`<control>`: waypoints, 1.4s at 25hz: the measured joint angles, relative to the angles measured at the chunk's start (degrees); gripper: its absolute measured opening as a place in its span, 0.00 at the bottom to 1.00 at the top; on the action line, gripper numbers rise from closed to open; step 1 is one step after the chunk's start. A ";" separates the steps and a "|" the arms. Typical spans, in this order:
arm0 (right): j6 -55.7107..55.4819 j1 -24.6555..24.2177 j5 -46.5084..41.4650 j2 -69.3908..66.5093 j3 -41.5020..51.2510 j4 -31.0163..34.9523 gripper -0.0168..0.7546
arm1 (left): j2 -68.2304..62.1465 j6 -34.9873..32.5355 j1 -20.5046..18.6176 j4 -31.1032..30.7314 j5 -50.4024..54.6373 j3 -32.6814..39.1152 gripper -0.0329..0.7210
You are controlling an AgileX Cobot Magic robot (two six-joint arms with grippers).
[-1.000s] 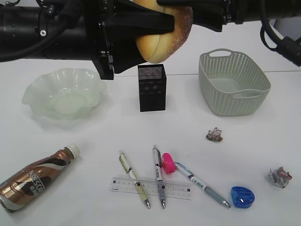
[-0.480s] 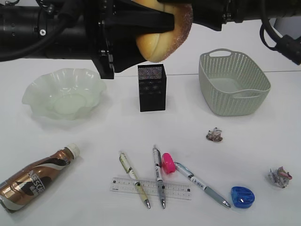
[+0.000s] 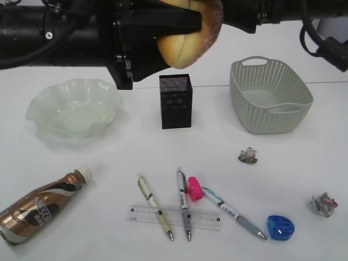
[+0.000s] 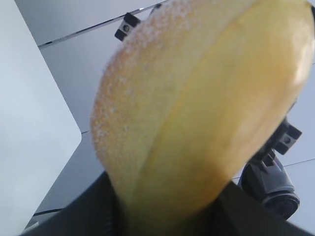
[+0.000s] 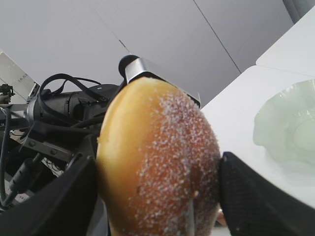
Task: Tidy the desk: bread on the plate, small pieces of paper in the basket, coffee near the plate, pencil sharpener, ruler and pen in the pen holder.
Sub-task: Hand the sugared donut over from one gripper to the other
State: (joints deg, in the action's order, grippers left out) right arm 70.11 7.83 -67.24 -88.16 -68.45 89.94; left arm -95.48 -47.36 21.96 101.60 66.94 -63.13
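The golden sugared bread (image 3: 187, 33) hangs high above the desk, over the black mesh pen holder (image 3: 175, 101). My left gripper (image 3: 176, 27) is shut on it, and the bun (image 4: 197, 108) fills its wrist view. My right gripper (image 5: 157, 196) has a finger pressed on each side of the same bread (image 5: 157, 162). The green ruffled plate (image 3: 73, 106) sits empty at left. The coffee (image 3: 41, 206) lies on its side at front left. The ruler (image 3: 174, 216), three pens (image 3: 184, 204), and a pink (image 3: 194, 188) and a blue pencil sharpener (image 3: 280, 227) lie at the front.
The grey-green basket (image 3: 270, 95) stands empty at back right. Two crumpled paper pieces (image 3: 248, 155) (image 3: 323, 204) lie on the right of the white desk (image 3: 109, 157). Both black arms stretch across the top of the exterior view.
The bread and both grippers have risen slightly; nothing on the desk has moved.
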 joint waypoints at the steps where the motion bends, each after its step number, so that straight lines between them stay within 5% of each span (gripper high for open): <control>1: -0.23 0.00 0.00 0.00 0.00 0.11 0.80 | 0.00 0.00 0.00 0.00 0.00 0.00 0.44; 19: -6.74 0.00 1.43 0.00 0.00 -0.53 0.86 | 0.00 0.00 0.00 -0.29 0.00 0.00 0.44; 29: -7.45 0.00 1.55 0.00 0.00 0.66 0.74 | 0.00 0.00 0.00 0.10 -0.10 0.00 0.44; 35: -11.15 0.00 1.81 0.00 0.00 0.88 0.85 | 0.00 0.00 0.00 0.10 -0.10 0.00 0.44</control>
State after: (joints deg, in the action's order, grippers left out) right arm 58.96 7.83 -65.43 -88.16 -68.45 90.81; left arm -95.48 -47.36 21.96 101.70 66.83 -63.13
